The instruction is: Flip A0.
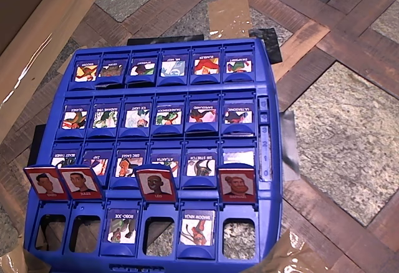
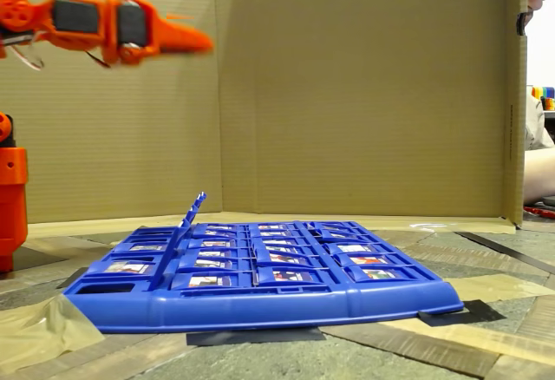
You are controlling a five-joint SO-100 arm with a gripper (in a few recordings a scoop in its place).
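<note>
A0 (image 1: 45, 182) I take to be the leftmost of the standing red-framed tiles in the front row of the blue game board (image 1: 265, 67). It shows a dark-haired man's portrait, and its name label is too small to read. In the fixed view the raised tiles line up as one tilted blue flap (image 2: 192, 210). My orange gripper (image 2: 195, 44) hangs high at the upper left of the fixed view, far above the board and pointing right. Its fingers taper to one blurred tip and hold nothing.
Three more red portrait tiles (image 1: 154, 182) stand in the same row, and ROBO-JOE (image 1: 121, 226) lies flat in front. Tape (image 2: 39, 328) holds the board's corners to the floor. A cardboard wall (image 2: 347, 94) backs the scene, with a person (image 2: 539, 137) at its right edge.
</note>
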